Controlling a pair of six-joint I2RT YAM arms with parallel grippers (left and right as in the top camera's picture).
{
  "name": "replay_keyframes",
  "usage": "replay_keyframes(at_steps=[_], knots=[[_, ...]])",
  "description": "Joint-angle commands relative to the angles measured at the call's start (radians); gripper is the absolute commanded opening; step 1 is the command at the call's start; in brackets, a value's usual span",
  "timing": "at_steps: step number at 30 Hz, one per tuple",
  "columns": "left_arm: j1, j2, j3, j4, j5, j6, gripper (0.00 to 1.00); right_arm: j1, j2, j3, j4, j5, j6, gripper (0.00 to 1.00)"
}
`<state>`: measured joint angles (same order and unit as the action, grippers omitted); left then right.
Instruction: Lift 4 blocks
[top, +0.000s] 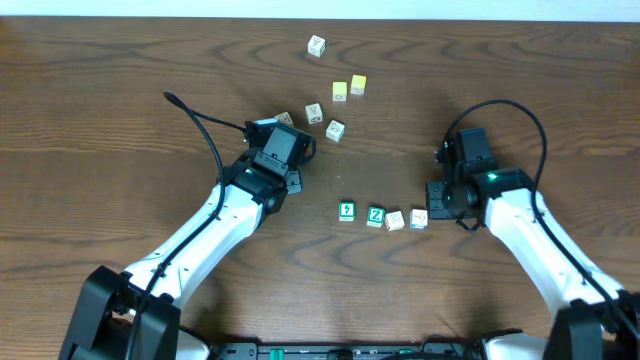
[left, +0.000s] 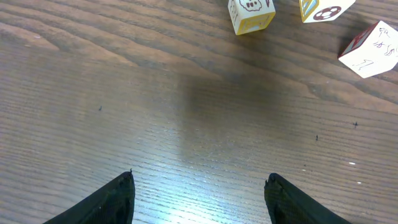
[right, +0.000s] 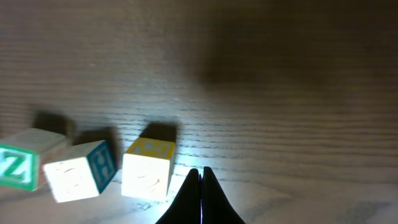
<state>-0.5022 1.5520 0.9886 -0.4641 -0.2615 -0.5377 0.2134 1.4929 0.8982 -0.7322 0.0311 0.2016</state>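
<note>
- Between the left jaws, spread wide and empty: bare worktop (left: 199, 124), with three pale cubes (left: 251, 14) ahead near the far edge.
- Just left of the clenched, empty right jaws: the row's end block (right: 148, 169).

The dark brown wooden table (left: 93, 74) shows streaked grain with a soft sheen. The pale yellow-edged printed cube (left: 251, 14) and the left gripper's black fingers (left: 112, 202) look matt.

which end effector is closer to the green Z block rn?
Right. The right end effector, shut, sits at the row's far end, two other blocks between it and the green Z block. The left end effector, open, is off by the pale cubes, farther away.
</note>
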Motion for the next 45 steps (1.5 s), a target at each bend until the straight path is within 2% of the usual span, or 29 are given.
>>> replay_keyframes(at_steps=[1, 10, 28, 45], knots=[[0.002, -0.016, -0.017, 0.001, -0.017, 0.018, 0.68, -0.011, 0.057, -0.010, 0.016, 0.016, 0.010, 0.01], [0.002, -0.016, -0.017, 0.001, -0.017, 0.018, 0.68, -0.011, 0.113, -0.011, 0.023, 0.008, 0.015, 0.01], [0.002, -0.016, -0.017, 0.001, -0.017, 0.018, 0.68, -0.005, 0.114, -0.090, 0.052, -0.148, 0.037, 0.01], [0.002, -0.016, -0.017, 0.001, -0.017, 0.018, 0.68, 0.055, 0.114, -0.090, 0.098, -0.146, 0.002, 0.01]])
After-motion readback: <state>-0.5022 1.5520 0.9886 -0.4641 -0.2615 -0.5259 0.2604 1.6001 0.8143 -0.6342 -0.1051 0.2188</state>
